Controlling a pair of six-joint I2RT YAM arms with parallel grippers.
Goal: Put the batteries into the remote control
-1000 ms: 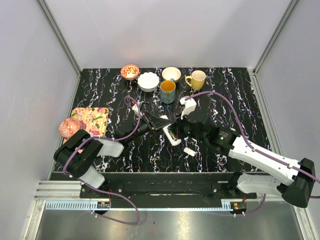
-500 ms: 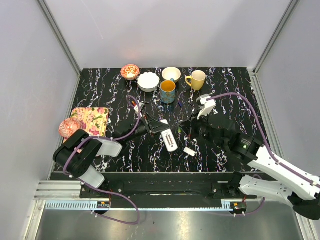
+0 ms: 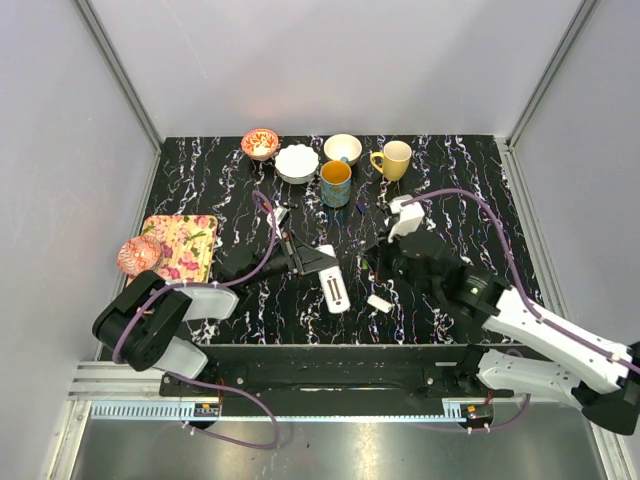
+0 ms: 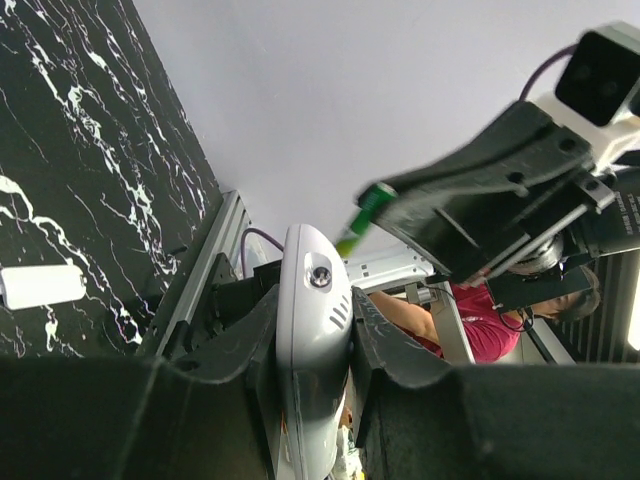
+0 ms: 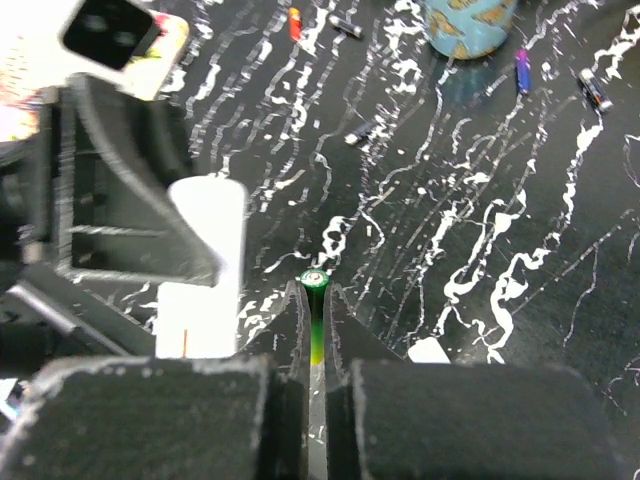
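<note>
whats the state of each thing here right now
remote control, clamped, dark slot facing up
green battery, pinched, not yet in remote control
left gripper, shut on remote control
right gripper, shut on green battery
small white piece, lying loose beside remote control
blue mug, upright
yellow mug, upright

You have here, counted: one remote control (image 3: 338,295); one small white chip (image 3: 378,302); two mugs (image 3: 336,183) (image 3: 393,160); four bowls (image 3: 260,143) (image 3: 297,163) (image 3: 343,148) (image 3: 137,256), three at the rear, one at the left; one floral tray (image 3: 185,243); one green battery (image 5: 315,300); five other batteries (image 5: 294,17) (image 5: 347,27) (image 5: 362,131) (image 5: 522,70) (image 5: 594,90) lying loose.
</note>
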